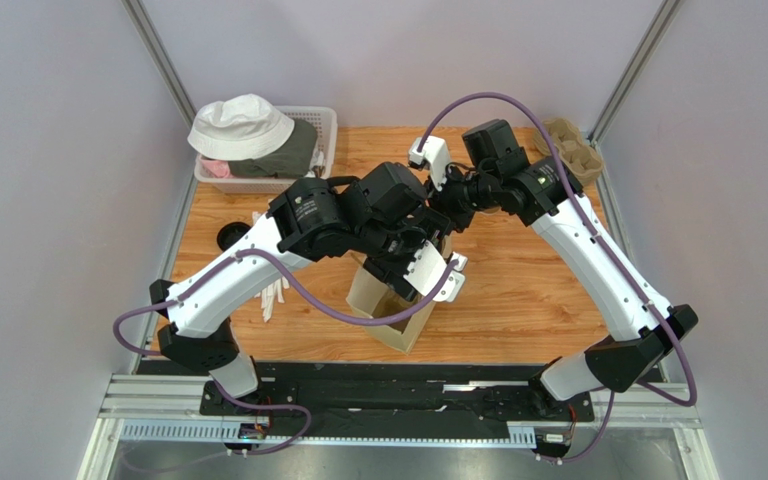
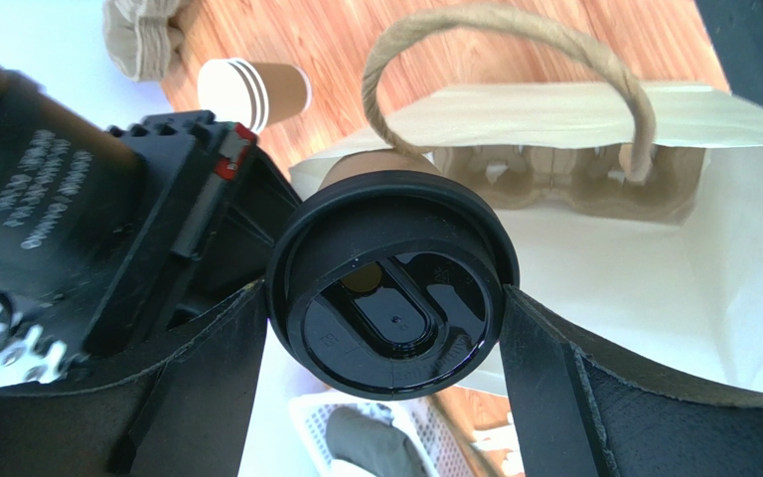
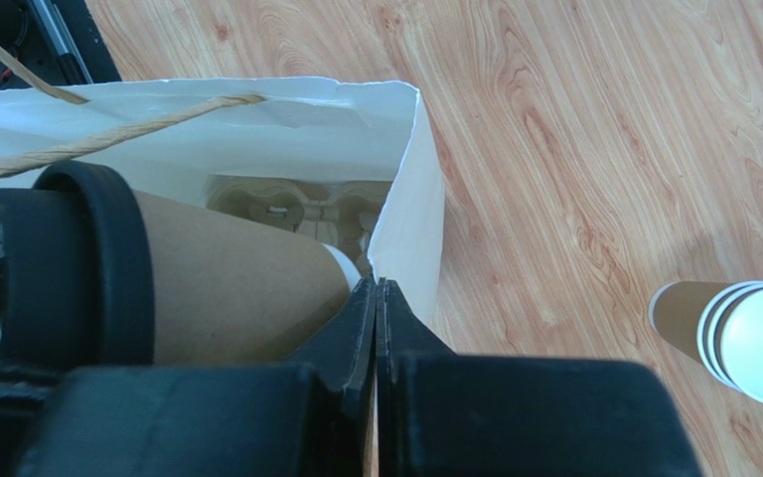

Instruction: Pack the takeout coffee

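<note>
The takeout coffee [image 2: 376, 167], a tan paper cup with a black lid [image 2: 390, 288], hangs tilted in the mouth of the brown paper bag [image 2: 654, 248]. My left gripper [image 2: 385, 298] is shut on the lid, one finger on each side of it. The right wrist view shows the cup's tan side [image 3: 227, 278] reaching into the bag [image 3: 415, 179], above a pulp cup tray [image 3: 296, 204] at the bag's bottom. My right gripper [image 3: 377, 288] is shut on the bag's rim at the far corner. From above, both grippers meet over the bag [image 1: 388, 310], and the cup is hidden.
A stack of empty paper cups [image 3: 723, 328] lies on the wood right of the bag. A white basket [image 1: 318, 120] with a white hat [image 1: 241, 125] stands back left. Pulp trays [image 1: 573, 145] sit back right. A black disc [image 1: 230, 236] lies at the left.
</note>
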Controlling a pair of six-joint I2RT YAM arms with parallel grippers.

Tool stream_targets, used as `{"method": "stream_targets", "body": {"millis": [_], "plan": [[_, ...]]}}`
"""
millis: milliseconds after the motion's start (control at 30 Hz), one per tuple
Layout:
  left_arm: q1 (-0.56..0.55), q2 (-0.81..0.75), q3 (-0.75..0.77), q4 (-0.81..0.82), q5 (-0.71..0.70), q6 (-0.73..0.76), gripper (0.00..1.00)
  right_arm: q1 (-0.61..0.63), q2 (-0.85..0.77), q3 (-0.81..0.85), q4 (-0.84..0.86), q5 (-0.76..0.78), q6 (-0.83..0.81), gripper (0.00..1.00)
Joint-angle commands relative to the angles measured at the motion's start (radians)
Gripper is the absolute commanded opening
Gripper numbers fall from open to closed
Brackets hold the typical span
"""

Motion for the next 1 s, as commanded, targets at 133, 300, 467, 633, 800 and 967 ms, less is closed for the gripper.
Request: {"method": "stream_targets", "body": {"millis": [133, 300, 467, 633, 800, 967], "plan": [[-0.013, -0.034, -0.108, -0.227, -0.043, 0.055, 0.22, 0.010, -0.026, 0.010, -0.004, -0.011, 0.039, 0.00], [-0.012, -0.070, -0.256, -0.167, -0.024, 0.070, 0.22, 0.010, -0.049, -0.013, -0.002, -0.026, 0.046, 0.00], [-0.012, -0.111, -0.379, -0.095, -0.032, 0.082, 0.22, 0.010, -0.075, -0.042, -0.002, -0.026, 0.049, 0.00], [-0.013, -0.152, -0.425, -0.065, -0.020, 0.092, 0.22, 0.010, -0.096, -0.068, -0.012, -0.025, 0.044, 0.00], [-0.015, -0.212, -0.464, -0.023, -0.003, 0.121, 0.22, 0.010, -0.125, -0.096, -0.024, -0.054, 0.013, 0.04], [-0.025, -0.246, -0.496, -0.001, 0.009, 0.155, 0.22, 0.010, -0.141, -0.073, 0.004, -0.078, -0.032, 0.42]]}}
